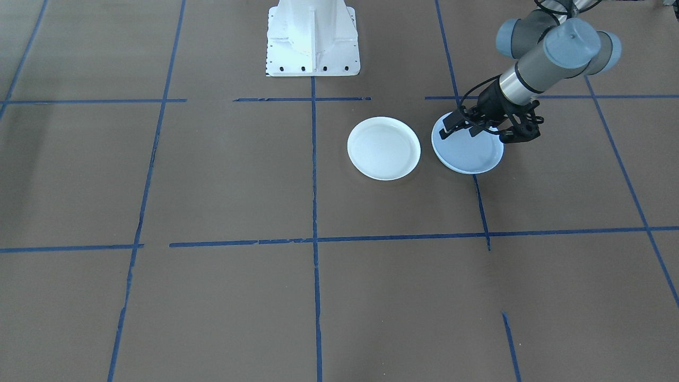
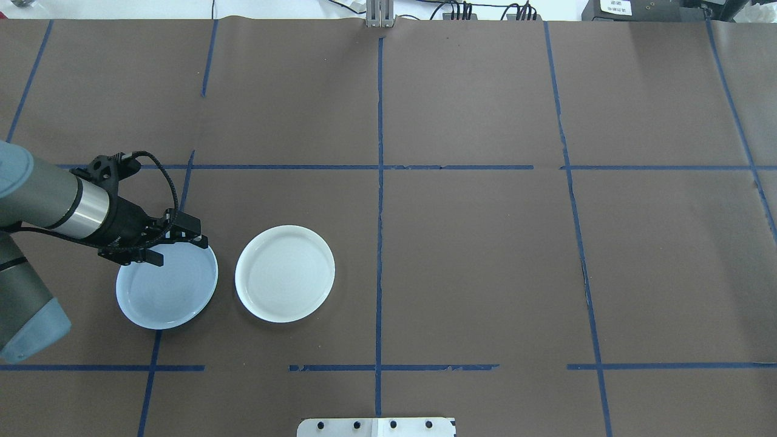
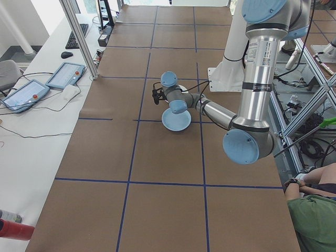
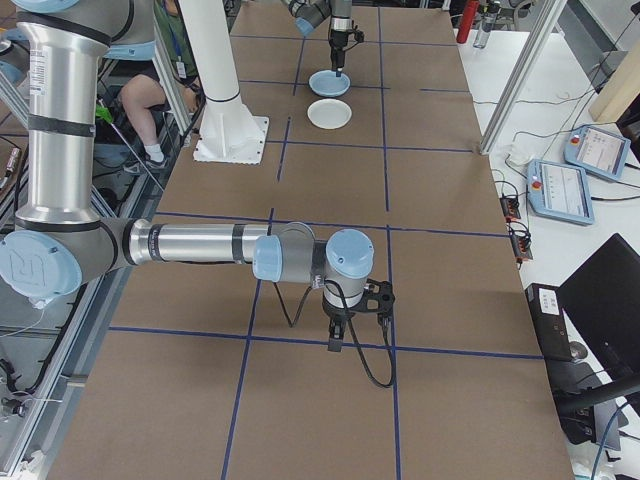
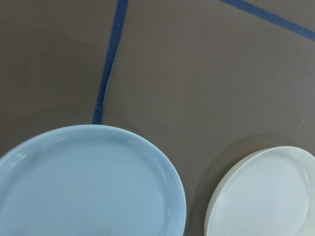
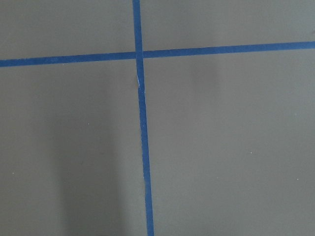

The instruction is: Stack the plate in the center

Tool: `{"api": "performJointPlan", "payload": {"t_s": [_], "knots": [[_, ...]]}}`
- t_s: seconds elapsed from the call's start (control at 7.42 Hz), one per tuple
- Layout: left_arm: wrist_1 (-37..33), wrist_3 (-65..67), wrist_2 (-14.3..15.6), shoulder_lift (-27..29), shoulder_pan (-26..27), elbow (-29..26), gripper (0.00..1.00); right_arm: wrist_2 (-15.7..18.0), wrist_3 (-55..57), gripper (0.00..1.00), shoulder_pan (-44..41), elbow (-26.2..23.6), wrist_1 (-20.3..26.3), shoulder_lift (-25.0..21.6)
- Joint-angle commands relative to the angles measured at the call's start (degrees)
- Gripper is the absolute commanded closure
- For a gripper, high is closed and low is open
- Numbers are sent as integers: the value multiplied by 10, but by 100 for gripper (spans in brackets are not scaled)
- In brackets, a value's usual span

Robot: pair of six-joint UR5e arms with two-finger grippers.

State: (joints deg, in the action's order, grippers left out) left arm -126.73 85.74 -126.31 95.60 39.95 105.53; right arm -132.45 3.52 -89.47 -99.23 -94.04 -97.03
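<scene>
A pale-blue plate point(image 2: 167, 288) with faint rings lies left of the table's middle, large in the left wrist view point(image 5: 88, 187). In the front-facing view a darker blue rim point(image 1: 434, 149) shows under its edge. This looks like the plate's own side in shade. My left gripper point(image 2: 175, 247) hangs open over the blue plate's edge farthest from the robot, nothing between its fingers. A white plate point(image 2: 285, 273) rests just beside the blue one, apart from it. My right gripper point(image 4: 338, 335) shows only in the exterior right view. I cannot tell its state.
Blue tape lines point(image 2: 379, 182) divide the brown table cover into squares. The white robot base point(image 1: 313, 40) stands at the table's robot side. My right arm point(image 4: 200, 243) is held high above the table's right half, far from the plates.
</scene>
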Motion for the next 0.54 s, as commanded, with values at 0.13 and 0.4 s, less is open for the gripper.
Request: {"api": "performJointPlan", "payload": {"t_s": [0.13, 0.4], "knots": [[14, 156, 35, 41, -99, 1, 0, 0, 0, 0, -1, 0, 0, 0], [56, 169, 113, 60, -129, -5, 0, 0, 0, 0, 0, 0, 0, 0]]}}
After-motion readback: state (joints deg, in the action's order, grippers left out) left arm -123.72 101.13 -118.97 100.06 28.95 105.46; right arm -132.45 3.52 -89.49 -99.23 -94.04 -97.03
